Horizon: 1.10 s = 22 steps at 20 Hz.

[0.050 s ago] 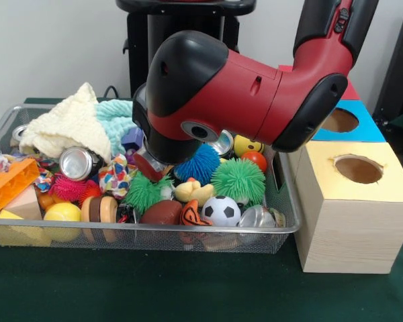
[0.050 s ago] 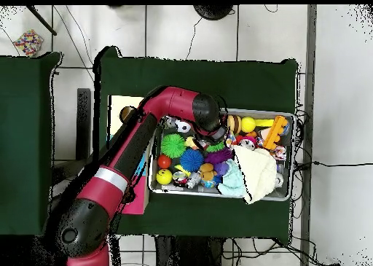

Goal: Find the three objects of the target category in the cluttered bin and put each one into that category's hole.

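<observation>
Front view: the arm's wrist housing (image 1: 208, 94) hangs low over the middle of the wire bin (image 1: 292, 225), and the gripper itself sits behind it, so I can't tell how the jaws stand; only a red-and-silver tip (image 1: 150, 166) pokes out below, right above the clutter. Target category isn't stated, so judging by what's reachable: directly under that tip is a green spiky ball (image 1: 146, 191) with a patterned cloth bundle (image 1: 115, 176) just beside it on the left, a blue spiky ball (image 1: 200, 163) to the right, and a bigger green spiky ball (image 1: 238, 180) further right. The soccer ball (image 1: 221, 210) and brown football (image 1: 162, 213) lie along the near wall. Apart from the oval football, the balls are round, so no long axis to align to. The holes are to the picture's right, outside the bin: the yellow-topped wooden box (image 1: 352, 201) nearest, a blue-topped box (image 1: 352, 124) behind it. Room is tight, everything touching, and the bin's right wall stands between the items and the boxes, so a lift clear of the rim is probably needed. Overhead view: the arm (image 2: 138, 154) crosses over the boxes' side of the bin and its head (image 2: 207, 117) sits at the bin's top edge. A cream blanket (image 2: 255, 172) covers one corner and may hide items. An orange block (image 2: 275, 132) lies at the far end, well apart from the head.
</observation>
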Available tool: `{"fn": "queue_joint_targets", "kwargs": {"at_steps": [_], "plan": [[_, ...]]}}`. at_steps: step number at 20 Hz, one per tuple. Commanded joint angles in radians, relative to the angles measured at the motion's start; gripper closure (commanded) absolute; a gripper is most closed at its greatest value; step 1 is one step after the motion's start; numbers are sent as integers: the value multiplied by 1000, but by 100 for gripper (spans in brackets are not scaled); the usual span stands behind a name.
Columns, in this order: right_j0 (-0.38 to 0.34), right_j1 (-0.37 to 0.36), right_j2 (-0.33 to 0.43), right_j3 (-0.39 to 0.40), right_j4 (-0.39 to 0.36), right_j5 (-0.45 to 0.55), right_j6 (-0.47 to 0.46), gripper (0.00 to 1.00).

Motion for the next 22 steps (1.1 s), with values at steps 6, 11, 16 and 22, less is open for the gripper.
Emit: {"fn": "queue_joint_targets", "kwargs": {"at_steps": [6, 11, 16, 22], "plan": [[-25, 19, 42, -61, 11, 54, 0, 100], [-27, 15, 48, -67, 16, 45, 0, 100], [-26, -21, 83, -51, 64, 31, 33, 100], [-21, -58, 57, -10, 28, -46, 15, 100]]}}
